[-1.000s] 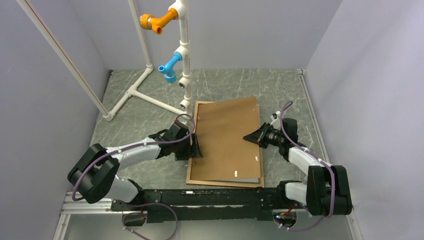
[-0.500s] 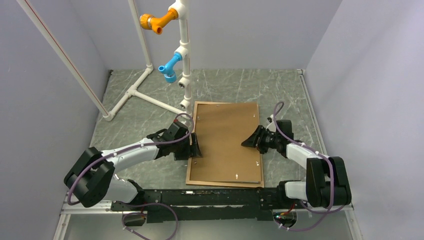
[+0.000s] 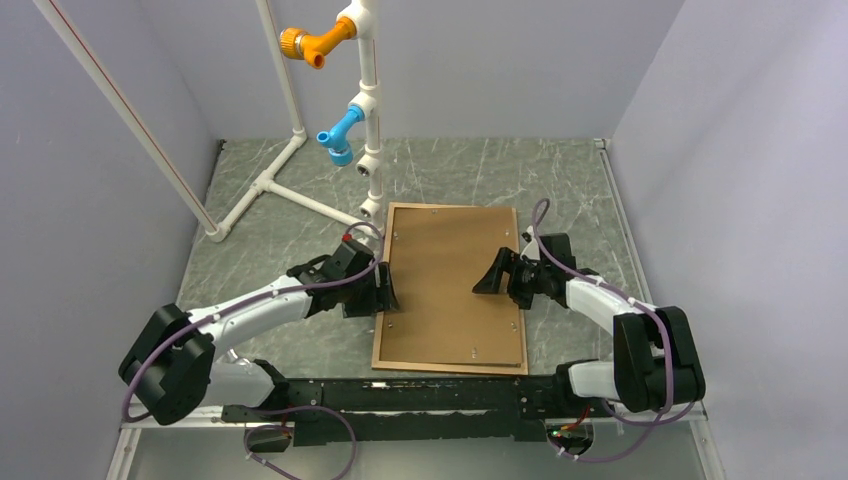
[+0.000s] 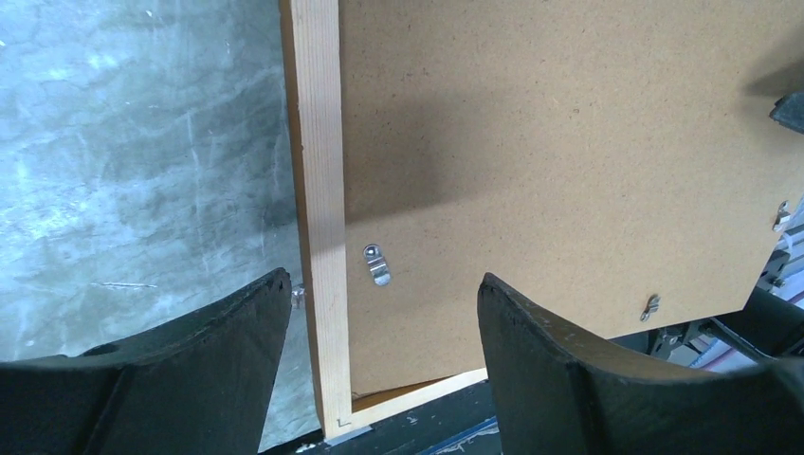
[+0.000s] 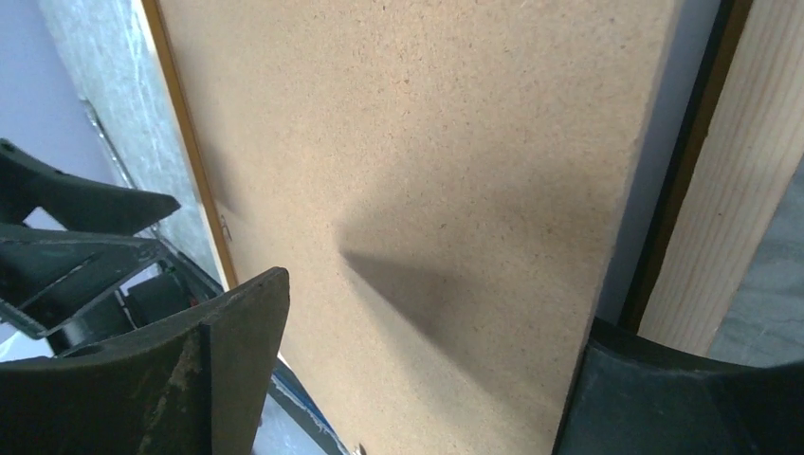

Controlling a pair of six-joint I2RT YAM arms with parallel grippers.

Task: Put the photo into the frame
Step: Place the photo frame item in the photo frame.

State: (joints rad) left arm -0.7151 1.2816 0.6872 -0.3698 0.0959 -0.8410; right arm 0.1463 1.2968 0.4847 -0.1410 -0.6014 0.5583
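Note:
The frame (image 3: 447, 368) lies flat on the table, a thin light-wood rectangle. The brown hardboard backing sheet (image 3: 445, 260) lies inside it and covers it, so the photo is hidden. My left gripper (image 3: 385, 290) is open at the frame's left side. In the left wrist view its fingers (image 4: 384, 284) straddle the wooden rail (image 4: 318, 190) near a small metal clip (image 4: 376, 263). My right gripper (image 3: 493, 275) is open over the right half of the backing sheet (image 5: 427, 142), holding nothing. The right wrist view shows the sheet's edge beside the frame's right rail (image 5: 730, 218).
A white pipe stand (image 3: 365, 100) with orange (image 3: 305, 42) and blue (image 3: 340, 135) fittings rises behind the frame, its base pipes (image 3: 270, 185) on the table at the back left. Grey walls close in both sides. The black arm rail (image 3: 400, 395) runs along the near edge.
My right gripper has opened and let go of the backing sheet, which dropped from a tilt to lie flat in the frame. The right gripper came down over it. The left gripper barely moved.

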